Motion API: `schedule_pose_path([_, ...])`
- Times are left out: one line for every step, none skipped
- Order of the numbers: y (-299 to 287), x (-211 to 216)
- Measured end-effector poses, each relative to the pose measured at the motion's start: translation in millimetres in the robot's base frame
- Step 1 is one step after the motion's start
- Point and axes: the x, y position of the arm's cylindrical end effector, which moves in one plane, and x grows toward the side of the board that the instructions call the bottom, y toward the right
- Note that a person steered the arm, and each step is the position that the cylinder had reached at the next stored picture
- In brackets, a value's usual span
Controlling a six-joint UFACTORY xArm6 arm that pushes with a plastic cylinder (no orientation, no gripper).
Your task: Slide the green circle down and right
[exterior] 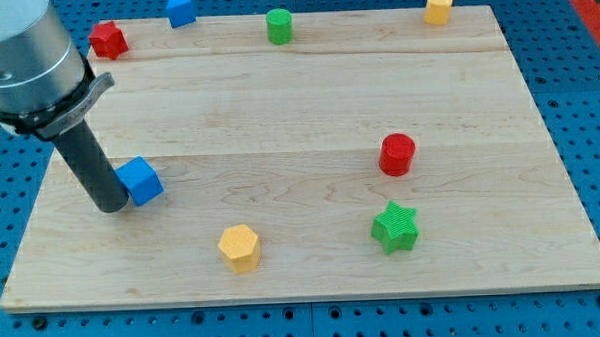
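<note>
The green circle (279, 26) stands near the board's top edge, a little left of the middle. My tip (111, 206) is at the view's left, far down and left of the green circle, touching the left side of a blue cube (139, 181). The dark rod rises from the tip to the grey arm at the view's top left.
A red block (107, 40) and a blue block (180, 10) sit at the top left, a yellow block (437, 8) at the top right. A red cylinder (398, 154), a green star (395, 227) and a yellow hexagon (240, 248) lie lower down on the wooden board (308, 98).
</note>
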Motion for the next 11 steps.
schedule_pose_path([-14.2, -8.4])
schedule_pose_path([8.9, -17.1])
schedule_pose_path([51.4, -17.6])
schedule_pose_path([28.8, -34.6])
schedule_pose_path([-4.3, -104.6])
schedule_pose_path([-0.5, -172.2])
schedule_pose_path([53.2, -232.0])
schedule_pose_path([116.9, -278.9])
schedule_pose_path([126.9, -310.7])
schedule_pose_path([150.4, -309.0])
schedule_pose_path([199.4, -309.9])
